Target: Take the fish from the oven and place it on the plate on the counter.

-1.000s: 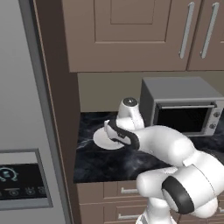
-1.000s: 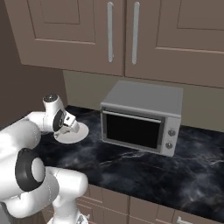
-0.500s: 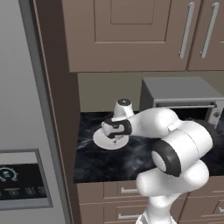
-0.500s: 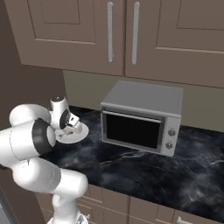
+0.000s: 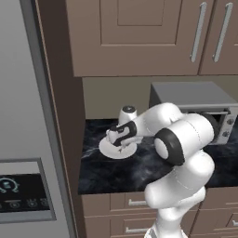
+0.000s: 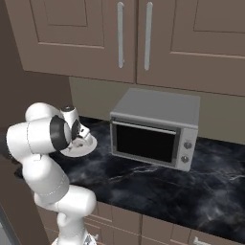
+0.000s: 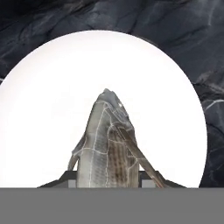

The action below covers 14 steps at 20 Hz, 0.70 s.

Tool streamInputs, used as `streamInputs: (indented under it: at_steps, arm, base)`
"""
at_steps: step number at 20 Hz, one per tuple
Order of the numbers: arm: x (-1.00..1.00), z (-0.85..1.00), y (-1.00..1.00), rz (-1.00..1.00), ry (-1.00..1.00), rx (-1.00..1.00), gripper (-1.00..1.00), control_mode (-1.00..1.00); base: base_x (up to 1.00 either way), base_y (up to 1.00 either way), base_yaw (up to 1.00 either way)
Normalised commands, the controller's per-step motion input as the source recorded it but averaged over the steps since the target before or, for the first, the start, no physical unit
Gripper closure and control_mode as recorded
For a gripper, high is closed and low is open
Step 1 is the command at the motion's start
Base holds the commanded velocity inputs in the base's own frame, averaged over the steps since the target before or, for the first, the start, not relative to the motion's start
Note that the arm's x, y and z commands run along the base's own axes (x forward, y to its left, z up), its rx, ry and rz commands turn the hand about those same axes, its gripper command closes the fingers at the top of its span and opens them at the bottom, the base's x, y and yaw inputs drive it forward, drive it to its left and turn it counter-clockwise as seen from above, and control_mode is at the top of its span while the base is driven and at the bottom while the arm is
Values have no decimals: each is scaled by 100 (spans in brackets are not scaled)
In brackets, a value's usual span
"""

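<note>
- Left base view: the black marble counter (image 5: pixel 116 169) runs under brown cabinets, the grey countertop oven (image 5: pixel 197 109) at the right. My arm has folded in tighter than a second ago, and my gripper (image 5: pixel 117 141) now hangs low over the white plate (image 5: pixel 109 151).
- Right base view: the same plate (image 6: pixel 88 149) sits left of the oven (image 6: pixel 155 129), my hand (image 6: pixel 81 136) just above its rim.
- Hand view: my jaws are partly closed on the fish (image 7: pixel 107 146), its nose pointing across the plate (image 7: pixel 52 87). I can't tell whether it touches yet. I judge the carry is nearly done, with lowering and letting go still to come.
</note>
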Motion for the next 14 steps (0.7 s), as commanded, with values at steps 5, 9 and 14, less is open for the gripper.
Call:
streamInputs:
  at_steps: [5, 9, 14]
  arm:
    - [17, -20, 0, 0, 0, 0, 100, -100]
    - [8, -13, 2, 0, 0, 0, -100, -100]
    - [0, -3, 7, 0, 0, 0, -100, -100]
  base:
    - [0, 0, 0]
    - [0, 0, 0]
    - [0, 0, 0]
